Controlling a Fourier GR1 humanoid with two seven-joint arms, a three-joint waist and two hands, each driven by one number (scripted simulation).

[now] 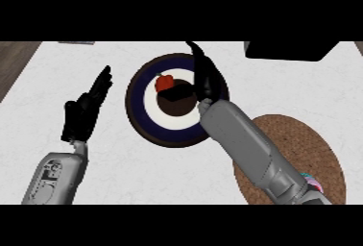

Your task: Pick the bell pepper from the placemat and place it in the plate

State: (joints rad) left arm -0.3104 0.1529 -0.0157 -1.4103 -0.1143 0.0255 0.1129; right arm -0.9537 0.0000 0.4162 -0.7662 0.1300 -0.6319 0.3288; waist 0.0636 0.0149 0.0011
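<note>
Placemat [322,158]: round, brown and woven, at the bench's near right edge; nothing of the task lies on it now, and my right forearm crosses its left side
Left robot hand [83,113]: resting over the left of the bench, fingers straight and together, holding nothing
Plate [142,103]: dark rim, white ring, dark middle, at the centre of the bench, just left of the placemat
Bell pepper [165,83]: red, lying inside the plate on its far left part, on the white ring
Right robot hand [206,79]: over the plate's right side, fingers straight and together, pointing upward; beside the pepper, apart from it, not pinching it
Risk, judged: pulling my hand back low could brush the pepper and roll it toward the rim, or my forearm could drag the plate
Risk, judged: I cannot tell whether the pepper sits steady
Bench [106,178]: white, faintly marbled top; wood shows beyond its far left corner
Far edge: a black block [291,49] at the far right, a small grey thing [77,43] at the far left
</note>
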